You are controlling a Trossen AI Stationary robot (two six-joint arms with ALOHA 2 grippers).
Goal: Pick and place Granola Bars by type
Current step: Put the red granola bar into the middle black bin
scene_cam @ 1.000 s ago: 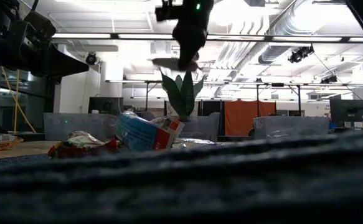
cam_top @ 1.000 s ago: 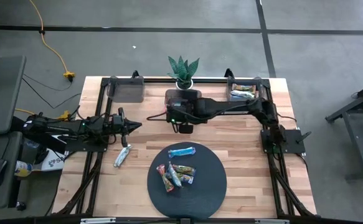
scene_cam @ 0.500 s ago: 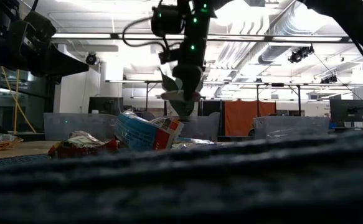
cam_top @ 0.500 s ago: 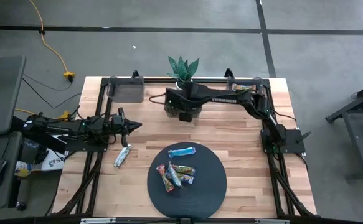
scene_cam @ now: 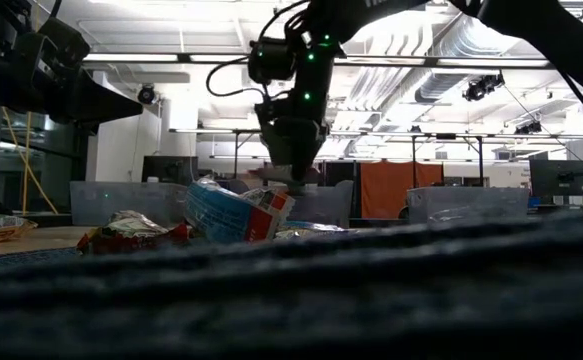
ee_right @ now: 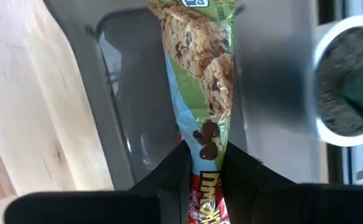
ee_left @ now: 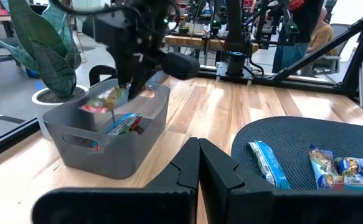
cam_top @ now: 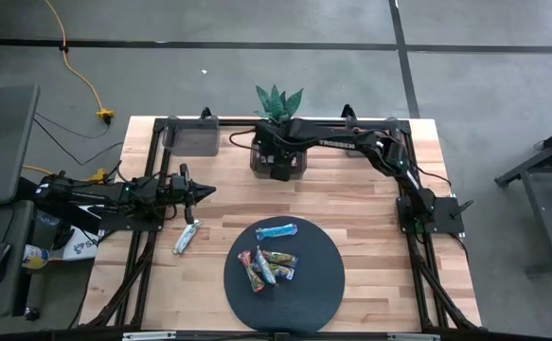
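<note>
At the left of the high view, the left gripper [cam_top: 204, 191] rests closed and empty, a stray bar [cam_top: 186, 237] just below it. Upper centre, the right gripper [cam_top: 279, 171] pinches a green-wrapped granola bar [ee_right: 201, 74] over a grey bin [ee_left: 142, 134]. Lower centre, more bars [cam_top: 267, 265] lie on the round mat [cam_top: 318, 289].

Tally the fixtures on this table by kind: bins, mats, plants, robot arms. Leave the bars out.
Grey bins: 3
Round dark mat: 1
Potted plant: 1
Robot arms: 2
Total: 7
</note>
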